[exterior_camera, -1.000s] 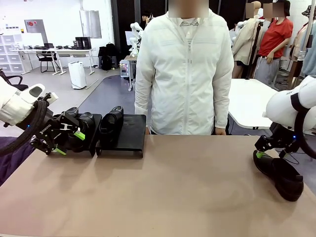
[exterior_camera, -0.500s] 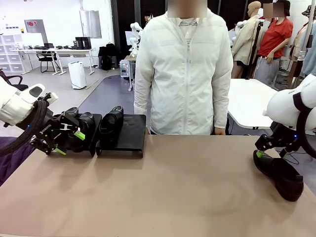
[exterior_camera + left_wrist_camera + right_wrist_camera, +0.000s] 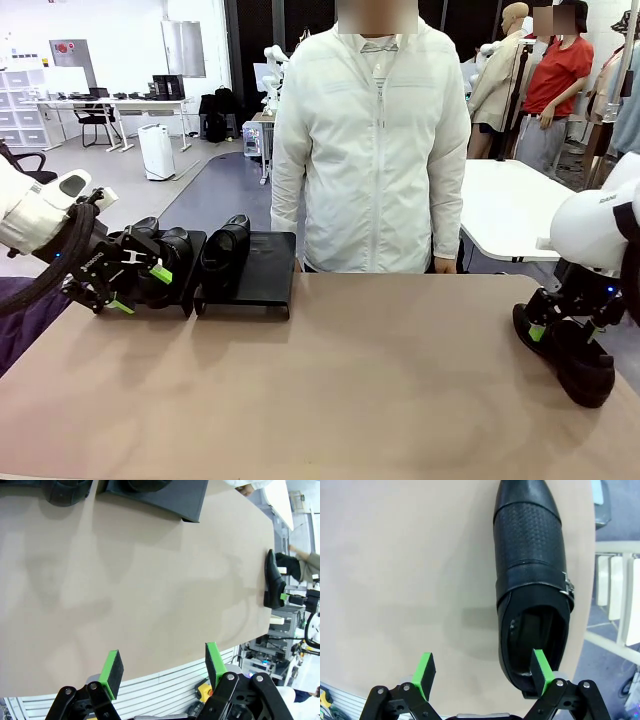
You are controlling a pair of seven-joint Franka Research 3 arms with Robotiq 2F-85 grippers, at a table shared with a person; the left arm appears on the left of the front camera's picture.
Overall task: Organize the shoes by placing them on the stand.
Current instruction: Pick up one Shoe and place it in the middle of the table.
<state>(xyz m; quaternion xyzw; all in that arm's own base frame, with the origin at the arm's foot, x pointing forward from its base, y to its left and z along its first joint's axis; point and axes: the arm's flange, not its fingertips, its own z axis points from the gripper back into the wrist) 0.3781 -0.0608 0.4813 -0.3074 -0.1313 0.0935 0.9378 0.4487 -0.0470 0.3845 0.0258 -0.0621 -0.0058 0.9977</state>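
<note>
One black shoe (image 3: 580,372) with a buckle strap lies at the table's right edge; it also shows in the right wrist view (image 3: 532,570). My right gripper (image 3: 560,330) hangs open low over its heel. In the right wrist view one of the gripper's (image 3: 482,672) green pads (image 3: 541,670) sits at the heel opening and the other is over bare table. Two shoes (image 3: 175,248) rest on the left stand (image 3: 190,292), and another shoe (image 3: 225,252) on the left half of the right stand (image 3: 268,268). My left gripper (image 3: 141,289) is open and holds nothing, just in front of the left stand.
A person in a white jacket (image 3: 375,150) stands at the far edge, hands down. The brown tabletop (image 3: 350,380) between the stands and the lone shoe is bare. In the left wrist view the lone shoe (image 3: 274,580) lies far off by the table edge.
My right gripper has moved sideways, closer onto the heel of the lone shoe. The left arm and the shoes on the stands have not moved.
</note>
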